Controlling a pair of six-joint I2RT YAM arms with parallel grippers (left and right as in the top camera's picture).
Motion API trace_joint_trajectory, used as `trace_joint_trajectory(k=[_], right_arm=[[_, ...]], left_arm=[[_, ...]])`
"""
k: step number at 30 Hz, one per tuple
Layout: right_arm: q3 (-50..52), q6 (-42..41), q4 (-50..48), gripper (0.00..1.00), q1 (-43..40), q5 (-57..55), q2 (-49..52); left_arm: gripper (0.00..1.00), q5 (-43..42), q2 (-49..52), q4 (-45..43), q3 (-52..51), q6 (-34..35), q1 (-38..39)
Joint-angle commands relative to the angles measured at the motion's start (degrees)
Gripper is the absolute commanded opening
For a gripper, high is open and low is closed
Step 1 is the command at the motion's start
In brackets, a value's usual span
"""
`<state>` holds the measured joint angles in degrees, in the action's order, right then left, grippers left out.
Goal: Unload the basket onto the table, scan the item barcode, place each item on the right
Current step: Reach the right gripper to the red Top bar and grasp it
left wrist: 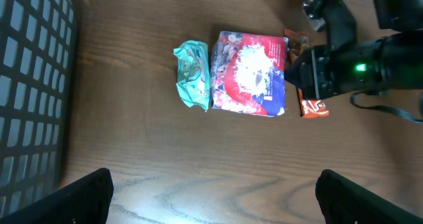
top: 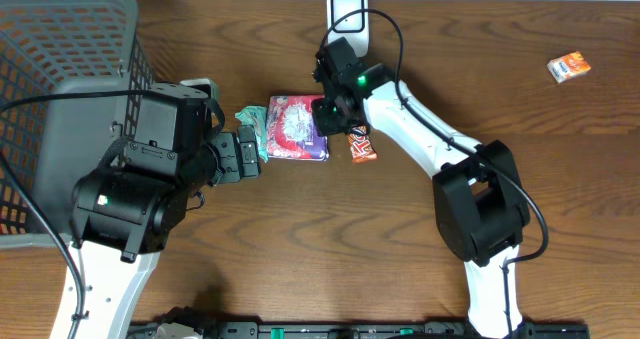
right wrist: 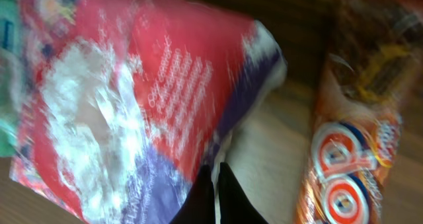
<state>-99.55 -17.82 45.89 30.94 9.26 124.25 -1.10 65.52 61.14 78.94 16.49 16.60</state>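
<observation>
Pinching the pouch [top: 297, 128] by its right edge with the right gripper [top: 328, 117], fingers pressed together on the apparent end seam. Lying mid-table [top: 450, 39], printed face up, touching a teal packet [top: 252, 127] on its left and just beside a snack bar [top: 361, 146] on its right, with the scanner [top: 347, 14] farther back by the far edge. Holding the left gripper [left wrist: 211, 184] spread wide and empty, left of the packet, touching nothing. Expect a light, soft film bag: glossy, so probably slippery; loosely filled, so likely to sag and swing from one pinched edge rather than stay flat. Best taken, by the look of it, at the flat crimped seam, deep enough to stop slipping, not across the puffy middle. Little risk of crushing; more of tearing the seam or losing the grip on a quick swing. No barcode to be found on the upper face; probably on the underside, so likely in need of a turn toward the scanner. Cannot tell from the right wrist view, smeared and very close, the depth of film between the fingers, nor flat on the wood versus raised. Hidden in the overhead view under the right wrist: the pouch's right edge and the far end of the bar. Cut off at the left: much of the basket [top: 60, 39]. Too small to read: a little orange box [top: 569, 68] at the far right.
</observation>
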Motion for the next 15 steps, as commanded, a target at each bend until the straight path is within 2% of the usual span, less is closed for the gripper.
trace_joint_trajectory(k=[1,3,4,5,15], right_arm=[[-4.90,0.13,2.99,0.09,-2.10,-3.58,-0.17],[-5.75,2.71,4.42,0.22,-3.23,-5.35,-0.17],[-5.73,3.78,4.94,0.33,-3.82,-6.05,-0.17],[-5.68,4.94,5.44,0.37,-4.42,-6.14,-0.15],[-5.05,10.91,5.95,0.43,-6.01,-6.40,5.29]], left_arm=[[0.98,0.72,-0.04,0.13,0.48,-0.31,-0.17],[0.98,0.72,-0.04,0.13,0.48,-0.31,-0.17],[0.97,0.72,-0.04,0.13,0.48,-0.31,-0.17],[0.98,0.72,-0.04,0.13,0.48,-0.31,-0.17],[0.98,0.72,-0.04,0.13,0.48,-0.31,-0.17]])
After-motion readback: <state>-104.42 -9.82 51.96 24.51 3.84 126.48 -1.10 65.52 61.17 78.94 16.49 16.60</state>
